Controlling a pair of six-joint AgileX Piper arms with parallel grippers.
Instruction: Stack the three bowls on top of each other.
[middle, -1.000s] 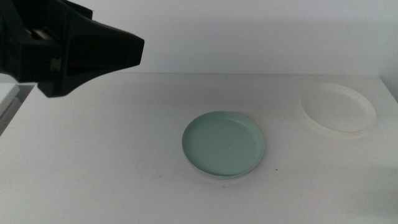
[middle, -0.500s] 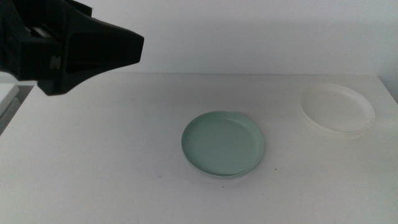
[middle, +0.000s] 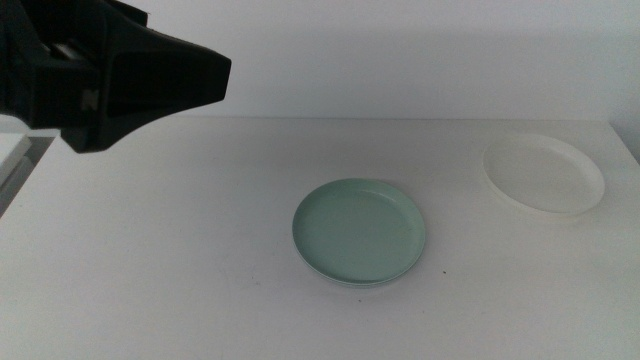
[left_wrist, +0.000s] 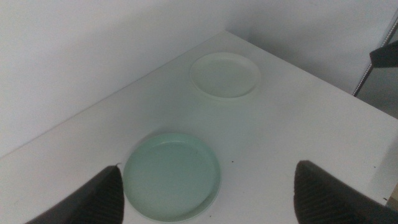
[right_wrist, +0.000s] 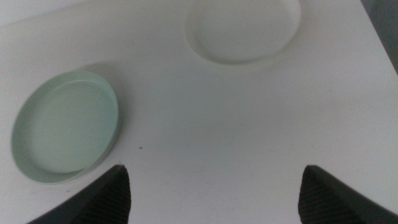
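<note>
On the white table (middle: 180, 250) in the middle view, the mint green bowl (middle: 360, 233) lies flat near the centre, with the white bowl (middle: 544, 174) well apart from it toward two o'clock, close to the table's far right corner; a thin second rim peeks out beneath the green bowl, though whether that is another bowl cannot be told. At ten o'clock the left arm (middle: 100, 75) looms as a dark, blurred mass high above the surface. From the left wrist view, the left gripper (left_wrist: 211, 193) hangs over the table with its two dark jaws spread wide and nothing between them; the mint green bowl (left_wrist: 171, 176) sits just beside one jaw, and the white bowl (left_wrist: 224, 74) lies farther off, near the table's corner by the pale wall (left_wrist: 74, 56). From the right wrist view, the right gripper (right_wrist: 214, 193) likewise hovers with jaws set wide apart and empty, the mint green bowl (right_wrist: 65, 126) off toward one jaw and the white bowl (right_wrist: 244, 28) beyond, separate from it on the bare tabletop.
</note>
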